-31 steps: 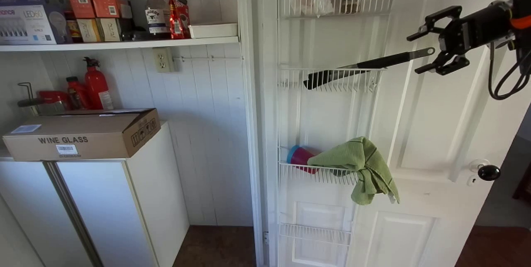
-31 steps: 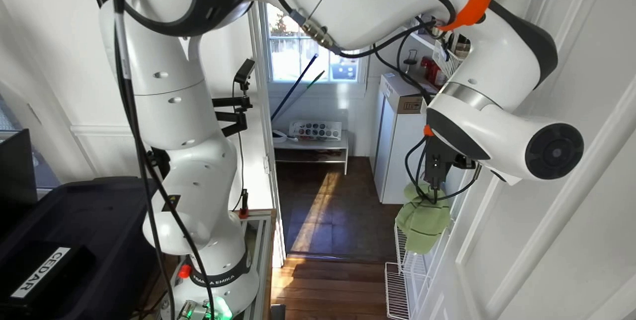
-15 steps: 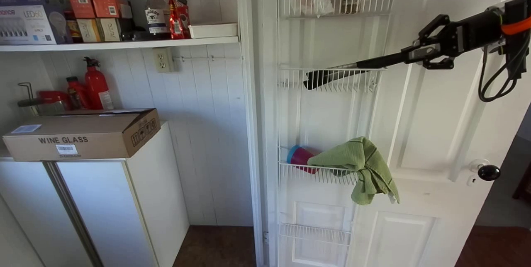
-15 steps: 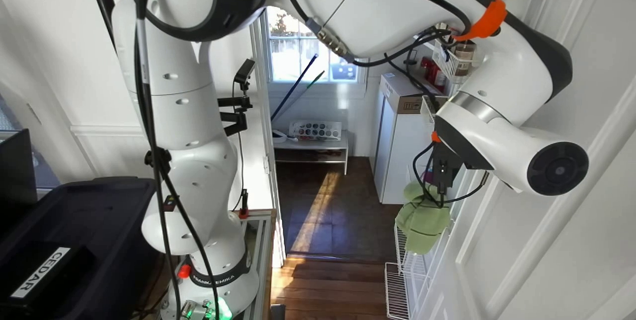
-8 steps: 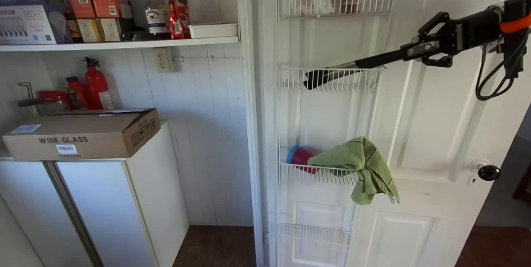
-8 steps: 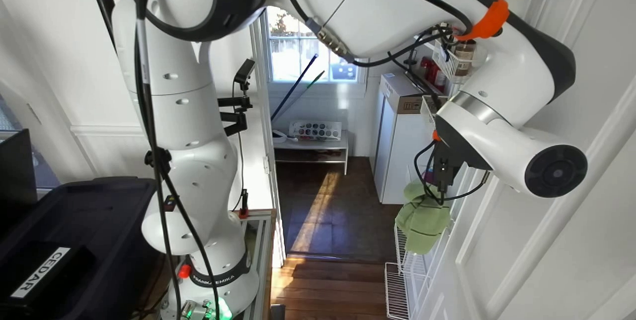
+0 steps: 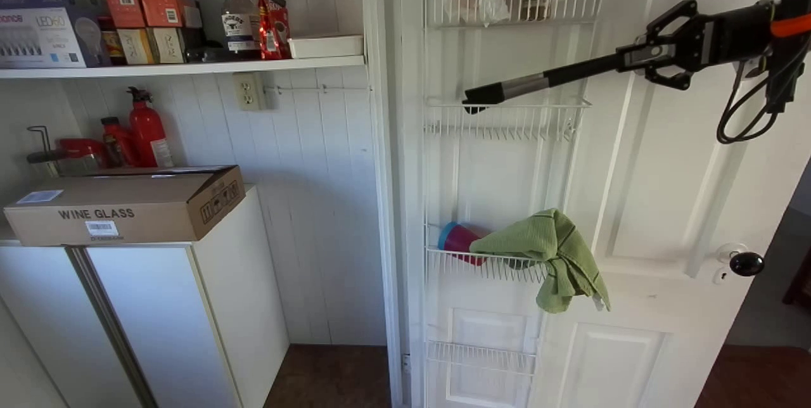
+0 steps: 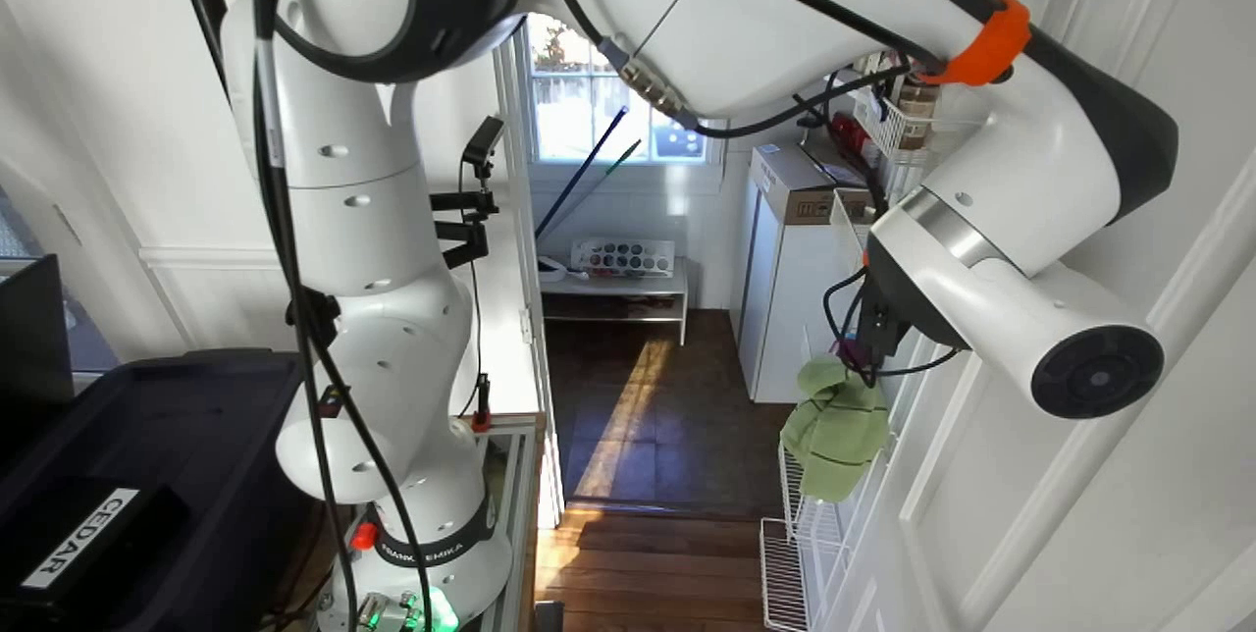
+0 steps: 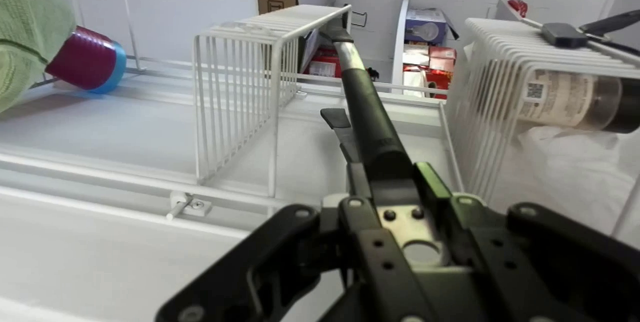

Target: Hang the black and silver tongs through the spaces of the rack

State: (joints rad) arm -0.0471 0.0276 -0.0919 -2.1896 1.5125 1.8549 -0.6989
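Wrist view: a black two-fingered gripper (image 9: 393, 176), fingers drawn close, pinches the silver end of long slim black-and-silver tongs (image 9: 372, 117) — they point between eleven and twelve o'clock. In an exterior view they run just below nine o'clock, tips at a basket rail of the tall white wire rack (image 7: 538, 105) — whether touching, unclear. A ribbed green cloth (image 7: 557, 243) hangs below, at six o'clock.

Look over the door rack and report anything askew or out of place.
On the rack, the cup in a lower basket is tilted, not upright, and the green towel droops bunched, not folded, over that basket's edge. No spill or damage stands out.
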